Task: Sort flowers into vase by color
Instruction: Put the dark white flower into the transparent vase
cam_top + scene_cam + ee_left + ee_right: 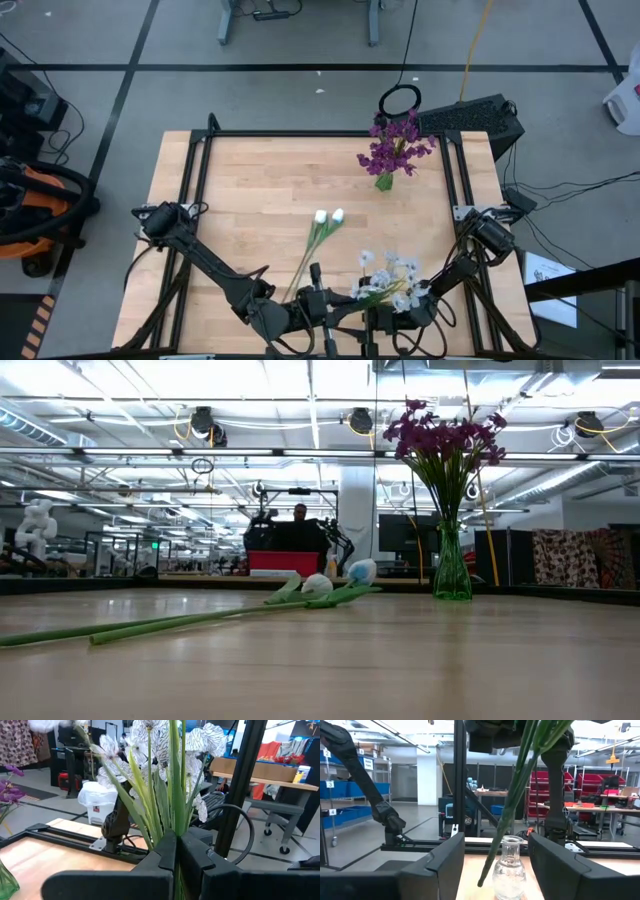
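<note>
A sprig of pale small blossoms (390, 278) on thin green stems is held up near the table's near edge, with my left gripper (175, 851) shut on it. The stems slant down to free ends (481, 882) beside a clear glass vase (509, 870). My right gripper (497, 840) is open, with one finger on either side of the stems; a gap shows at the left finger. Two white tulips (328, 218) lie flat on the table's middle. Purple flowers (395, 145) stand in a green vase (452, 570) at the far right. My left gripper pinches the bundle of thin green stems (174, 817) between its two fingers, partway down their length. The fingers come in level and lie across the stems. The sprig stands nearly upright, blossoms (150, 742) above the fingers and stem ends hanging below, clear of the table.
A black frame (300, 133) runs along the table's edges. The tulip stems (180, 622) stretch from the table's middle toward its near edge. Bare wood lies at the table's left and far middle. A person sits in the room behind the table.
</note>
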`<act>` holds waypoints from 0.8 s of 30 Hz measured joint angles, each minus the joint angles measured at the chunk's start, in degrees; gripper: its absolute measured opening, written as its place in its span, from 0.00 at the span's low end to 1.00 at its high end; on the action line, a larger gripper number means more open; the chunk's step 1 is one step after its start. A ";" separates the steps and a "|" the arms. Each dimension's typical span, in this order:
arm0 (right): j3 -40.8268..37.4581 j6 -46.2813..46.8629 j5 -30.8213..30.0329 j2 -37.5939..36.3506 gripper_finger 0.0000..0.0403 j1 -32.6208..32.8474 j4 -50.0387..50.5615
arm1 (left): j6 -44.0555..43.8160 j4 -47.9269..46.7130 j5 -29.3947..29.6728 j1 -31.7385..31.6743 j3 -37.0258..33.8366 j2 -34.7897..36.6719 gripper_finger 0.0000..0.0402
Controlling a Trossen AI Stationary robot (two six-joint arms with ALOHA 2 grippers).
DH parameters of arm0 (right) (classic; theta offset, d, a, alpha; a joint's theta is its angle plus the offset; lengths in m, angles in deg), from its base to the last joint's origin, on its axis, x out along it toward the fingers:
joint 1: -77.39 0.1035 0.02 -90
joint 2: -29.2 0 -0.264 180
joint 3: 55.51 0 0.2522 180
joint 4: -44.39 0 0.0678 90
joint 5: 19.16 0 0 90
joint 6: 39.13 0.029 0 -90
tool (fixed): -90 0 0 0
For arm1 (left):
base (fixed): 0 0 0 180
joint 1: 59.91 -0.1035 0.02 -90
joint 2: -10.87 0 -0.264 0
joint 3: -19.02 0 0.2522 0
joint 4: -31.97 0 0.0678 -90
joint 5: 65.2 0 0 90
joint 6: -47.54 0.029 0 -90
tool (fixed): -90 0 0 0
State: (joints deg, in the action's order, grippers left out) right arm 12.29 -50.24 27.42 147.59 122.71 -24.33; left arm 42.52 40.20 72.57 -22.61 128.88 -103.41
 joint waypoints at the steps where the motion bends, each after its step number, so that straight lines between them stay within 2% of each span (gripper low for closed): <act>1: 0.00 0.03 0.05 0.00 0.51 0.01 0.00 | 0.02 -0.01 -0.04 0.00 0.00 0.00 0.03; 5: 0.00 0.16 0.20 0.00 0.43 0.00 -0.06 | 1.26 0.01 -0.18 0.22 0.00 0.00 0.03; 13: 0.00 2.92 3.26 0.00 0.19 -0.35 -0.04 | 1.05 -0.17 -0.20 0.23 0.00 0.00 0.03; 18: 0.00 2.97 3.10 0.00 0.04 -0.33 -0.05 | 1.05 -0.41 -0.22 0.22 0.00 0.00 0.03; 24: 0.00 2.98 3.00 0.00 0.02 -0.33 0.10 | 1.15 -1.61 -0.26 0.26 0.02 0.02 0.03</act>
State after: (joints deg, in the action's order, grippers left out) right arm 12.29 -47.26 30.42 147.59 122.39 -24.23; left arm 43.67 38.59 72.31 -22.35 128.90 -103.39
